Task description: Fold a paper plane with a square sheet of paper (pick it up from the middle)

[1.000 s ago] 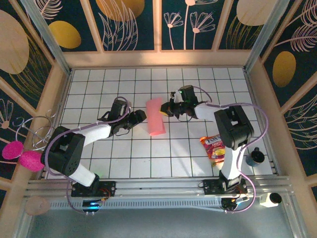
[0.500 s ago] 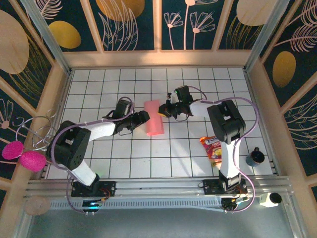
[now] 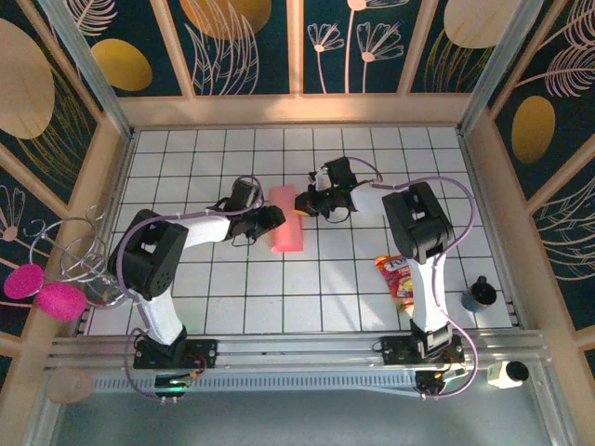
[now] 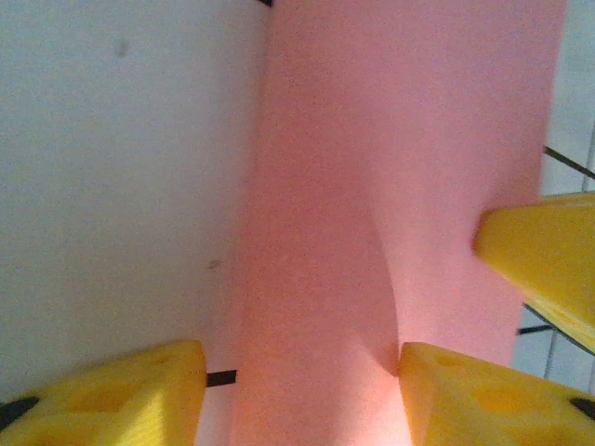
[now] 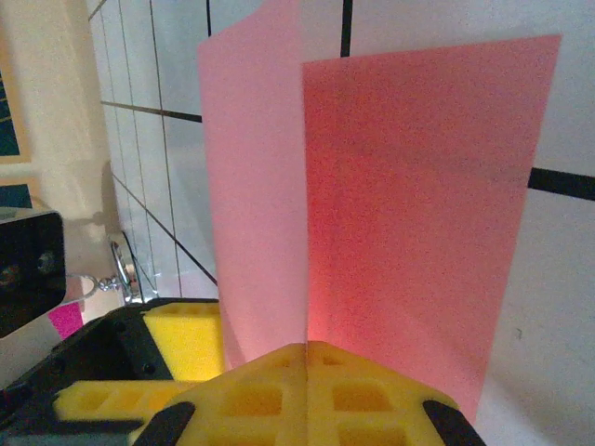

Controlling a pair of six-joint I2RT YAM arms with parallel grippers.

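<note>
Yellow-tipped and standing partly apart, the left gripper [image 3: 271,218] straddles the left long edge of the thin salmon-pink square sheet of paper [image 3: 286,223]. The sheet is folded into a narrow strip and lies on the white tiled table [image 3: 325,297] between the two arms, its long axis running near to far. We see the paper between this pincer's fingers, touching one finger in the left wrist view, so we judge the left arm need only close where it is. At the strip's far right side the right gripper [image 3: 305,202] is clamped tight on the paper, two flaps rising from its closed tips.
</note>
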